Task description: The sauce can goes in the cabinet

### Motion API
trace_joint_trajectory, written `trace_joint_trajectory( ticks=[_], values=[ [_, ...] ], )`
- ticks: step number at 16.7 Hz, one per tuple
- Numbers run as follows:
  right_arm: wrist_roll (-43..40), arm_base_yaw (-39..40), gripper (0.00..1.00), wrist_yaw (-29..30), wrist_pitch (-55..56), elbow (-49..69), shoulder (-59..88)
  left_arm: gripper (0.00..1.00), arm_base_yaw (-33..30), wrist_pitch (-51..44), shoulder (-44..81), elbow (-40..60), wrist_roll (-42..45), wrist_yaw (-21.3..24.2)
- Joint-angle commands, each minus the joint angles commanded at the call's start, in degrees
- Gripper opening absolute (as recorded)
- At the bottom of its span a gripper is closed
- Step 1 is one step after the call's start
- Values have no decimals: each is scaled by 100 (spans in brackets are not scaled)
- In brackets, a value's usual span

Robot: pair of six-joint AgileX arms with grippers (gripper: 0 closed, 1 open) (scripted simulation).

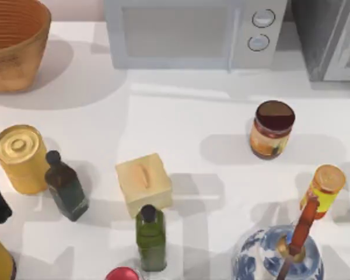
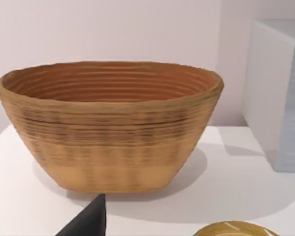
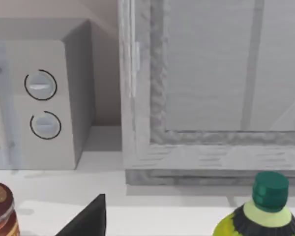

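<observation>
Bright, even light; the sauce can and basket throw soft shadows (no glare).

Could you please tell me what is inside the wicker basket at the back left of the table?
The basket shows bare ribbed inner walls with nothing rising above its rim. Its floor is hidden behind the near wall, so something small lying flat there cannot be ruled out.

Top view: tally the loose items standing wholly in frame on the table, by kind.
Cans: 2 (sauce can, yellow can)
Bottles: 3 (dark bottle, green bottle, yellow bottle)
Boxes: 1 (tan box)
Total: 6
</observation>
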State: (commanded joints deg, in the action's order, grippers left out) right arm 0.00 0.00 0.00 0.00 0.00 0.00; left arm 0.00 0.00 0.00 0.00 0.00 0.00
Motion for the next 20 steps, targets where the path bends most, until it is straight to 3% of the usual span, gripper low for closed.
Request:
trace_joint_trajectory(
  ticks=[4,7,12,20],
  values=[
    [-158,-19,100,-52,-89,125,172,100,0,0,0,0,0,0],
    [-777,-67,100,-284,-418,643,882,100,0,0,0,0,0,0],
    [-2484,-72,100,-1080,-1251,2262,3224,100,0,0,0,0,0,0],
    [-5620,23,100,-2897,-2873,5555,7589,100,0,0,0,0,0,0]
  ],
)
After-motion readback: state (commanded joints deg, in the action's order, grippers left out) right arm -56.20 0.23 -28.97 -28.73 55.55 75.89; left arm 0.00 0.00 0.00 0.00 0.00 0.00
